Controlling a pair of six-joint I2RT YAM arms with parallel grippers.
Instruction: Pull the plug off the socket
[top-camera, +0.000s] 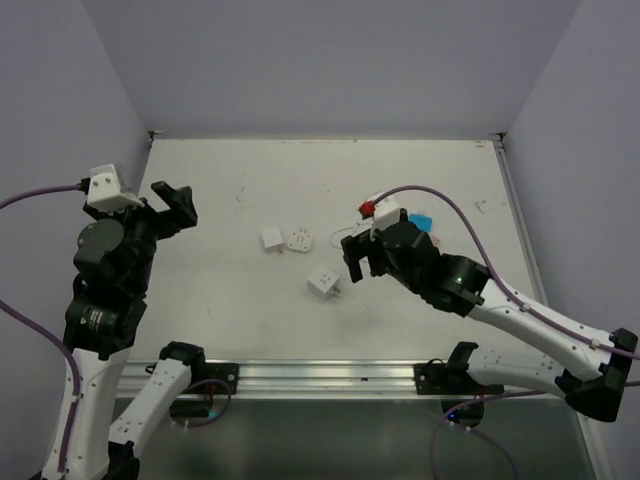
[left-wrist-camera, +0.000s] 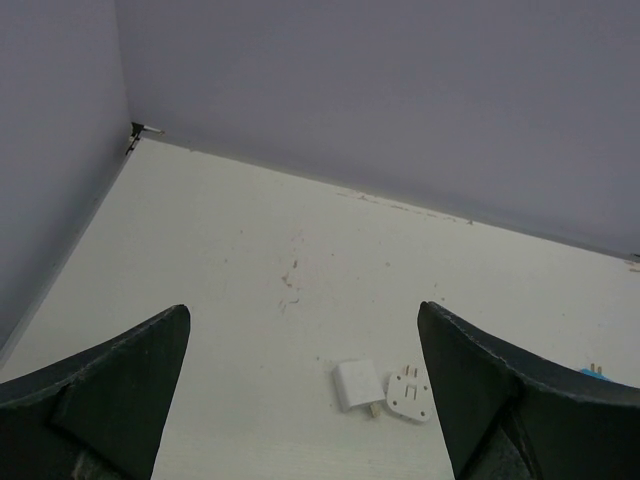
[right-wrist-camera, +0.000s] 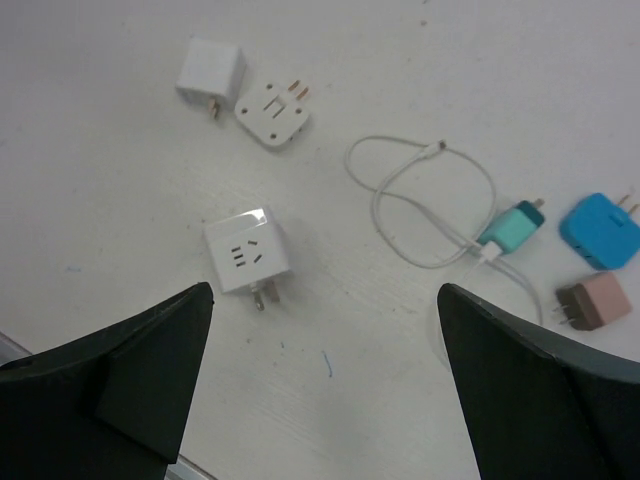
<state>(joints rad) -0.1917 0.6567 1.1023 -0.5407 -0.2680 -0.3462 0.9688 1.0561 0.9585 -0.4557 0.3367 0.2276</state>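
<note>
The left gripper hovers over the left side of the table, fingers spread wide and holding nothing. Near the middle a small white square plug lies just beside a rounded white piece, and the socket rests nearer the arms, apart from both. Just right of it the right gripper hangs spread and unladen, with a white cable and a blue charger beyond.

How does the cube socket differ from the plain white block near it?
The socket is larger than the plain white block. The socket shows slot holes on its face; the block's face is blank. The socket lies alone; the block lies beside a rounded white piece. Both are white with metal prongs.
</note>
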